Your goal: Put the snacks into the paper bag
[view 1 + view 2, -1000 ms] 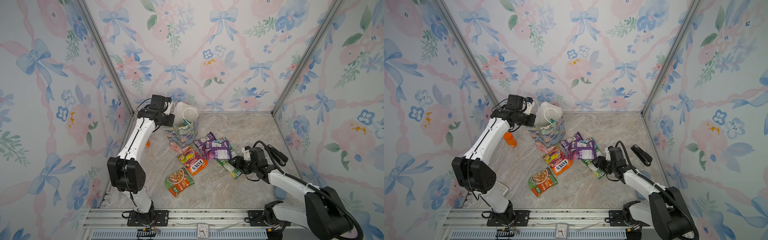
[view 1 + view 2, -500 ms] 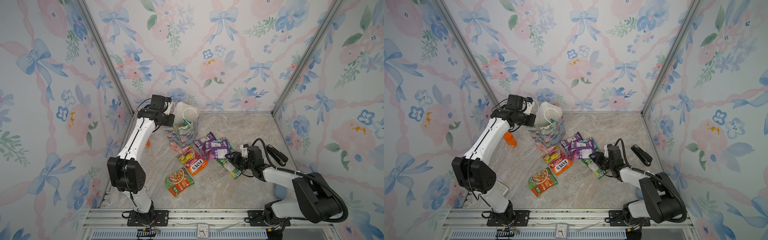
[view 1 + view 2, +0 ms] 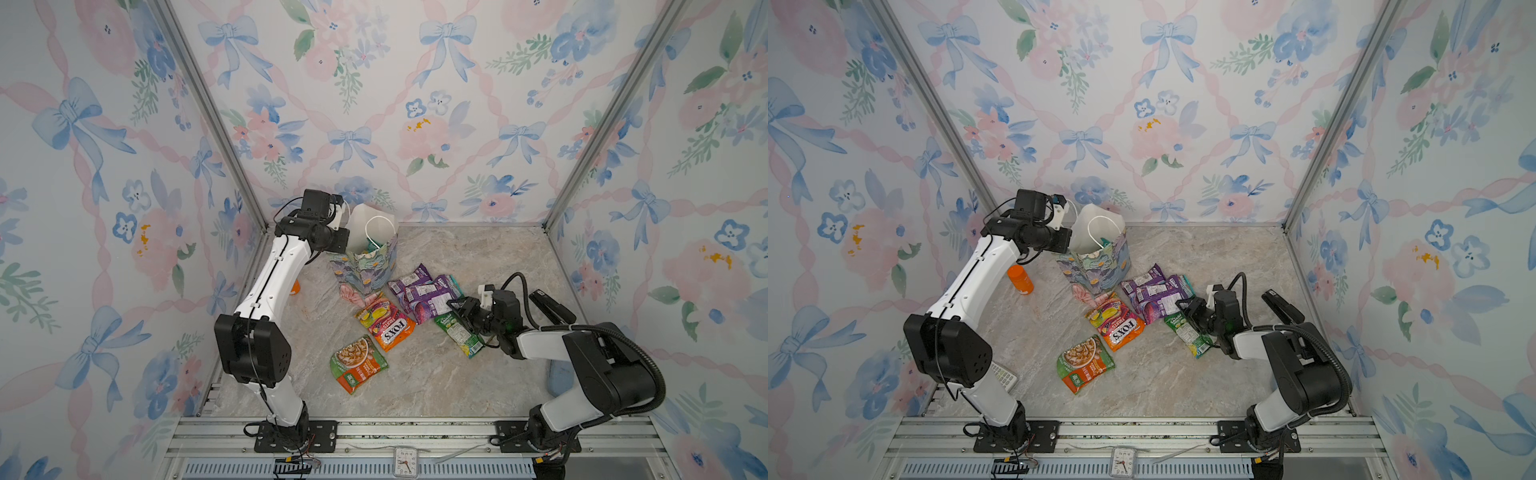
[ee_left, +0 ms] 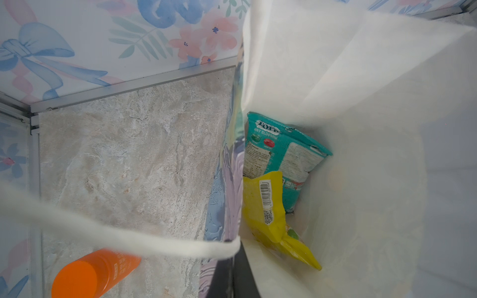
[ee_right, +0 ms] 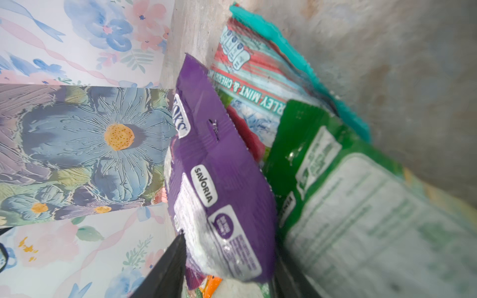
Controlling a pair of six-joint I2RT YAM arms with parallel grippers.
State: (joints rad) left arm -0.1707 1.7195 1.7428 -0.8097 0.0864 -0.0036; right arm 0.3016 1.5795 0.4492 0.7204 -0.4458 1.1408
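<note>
worktop point(image 3: 478, 257): marble-look, floral-bow wallpaper point(image 3: 374, 83) on three sides
orange bottle point(image 3: 1020, 279): 8 o'clock of the paper bag point(image 3: 365, 270), apart from it, near the left wall
left pincer point(image 3: 345, 240): clenched on the paper bag's rim, at the bag's 9 o'clock side
paper bag: upright, mouth open, about 11 o'clock on the worktop, close to the back wall; one cord handle point(image 4: 103, 232) hangs outside it in the left wrist view
inside bag: teal packet point(image 4: 281, 154) and yellow packet point(image 4: 263, 214), yellow overlapping teal, both against the wall on the pincer's side
noodle packet point(image 3: 358, 363): flat, alone, 6 o'clock of the bag, well apart
FOXS packet point(image 3: 386, 322): orange-yellow, flat, 6 o'clock of the bag, top end just beside the bag's base
purple packets point(image 3: 424, 295): two, overlapping, 4 o'clock of the bag; mint packet point(image 3: 454, 283) partly under them
green packet point(image 3: 459, 334): flat, 5 o'clock of the purple pair, upper end beneath the right pincer
right pincer point(image 3: 456, 306): low over the worktop, jaws parted either side of a purple packet's edge; cannot tell if they pinch it
stapler point(image 3: 550, 309): black, 3 o'clock of the right pincer, by the right wall
</note>
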